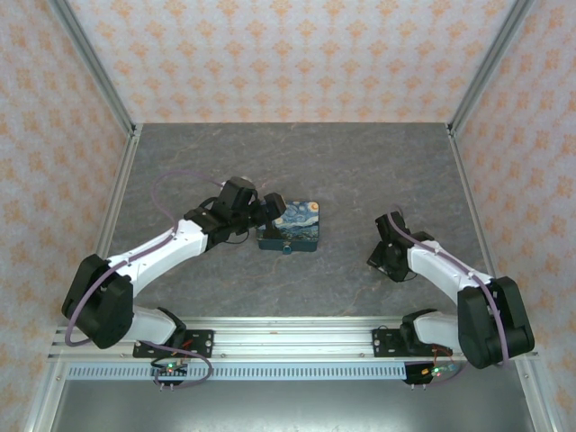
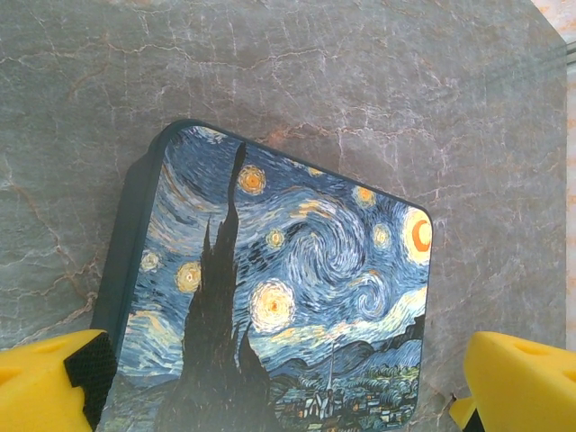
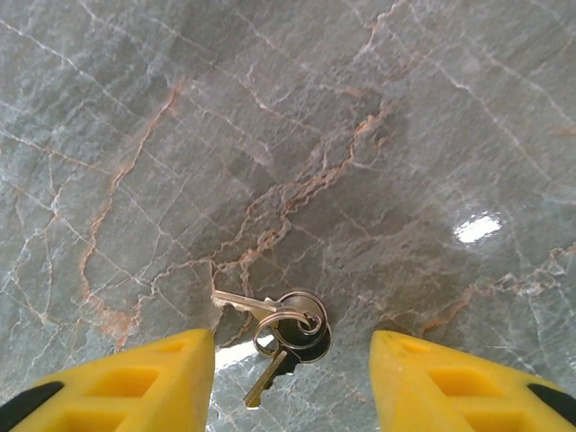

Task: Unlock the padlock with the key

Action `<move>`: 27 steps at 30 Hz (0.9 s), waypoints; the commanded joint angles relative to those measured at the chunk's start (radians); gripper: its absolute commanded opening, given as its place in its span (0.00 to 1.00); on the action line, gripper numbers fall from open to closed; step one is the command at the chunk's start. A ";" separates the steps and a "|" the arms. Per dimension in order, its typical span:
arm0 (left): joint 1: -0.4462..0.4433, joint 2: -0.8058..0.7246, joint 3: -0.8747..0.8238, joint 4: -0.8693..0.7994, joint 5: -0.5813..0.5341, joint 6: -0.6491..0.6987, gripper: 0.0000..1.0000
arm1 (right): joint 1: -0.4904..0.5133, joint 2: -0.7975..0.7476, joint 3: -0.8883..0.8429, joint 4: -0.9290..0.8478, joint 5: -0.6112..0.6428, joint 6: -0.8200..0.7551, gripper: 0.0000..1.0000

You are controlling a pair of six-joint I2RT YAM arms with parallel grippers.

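keys [image 3: 281,328], lying between the spread right fingers [image 3: 126,382], touching neither

Left arm [image 1: 153,247] reaches forward, left gripper [image 2: 286,387] spread wide; right arm [image 1: 441,265] bent, right gripper [image 3: 292,378] pointing down, fingers apart.

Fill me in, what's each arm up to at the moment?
The right gripper hangs low over two keys on a ring, lying on the marble-patterned table. Its jaws stand apart on either side of them, with nothing gripped yet. The left gripper is open over the Starry Night box, a finger off each side. The small padlock sits at the box's near edge, untouched.
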 commanded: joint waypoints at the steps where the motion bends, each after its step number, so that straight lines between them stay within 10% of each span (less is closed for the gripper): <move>1: -0.010 0.013 -0.013 0.014 0.002 -0.015 1.00 | -0.002 0.031 -0.004 0.035 -0.025 -0.009 0.41; 15: -0.010 0.011 -0.005 0.011 0.002 -0.014 1.00 | -0.002 0.054 0.009 0.039 -0.093 -0.057 0.00; 27: -0.010 0.005 -0.004 0.003 0.008 -0.012 1.00 | 0.061 -0.113 -0.048 0.055 -0.293 0.031 0.00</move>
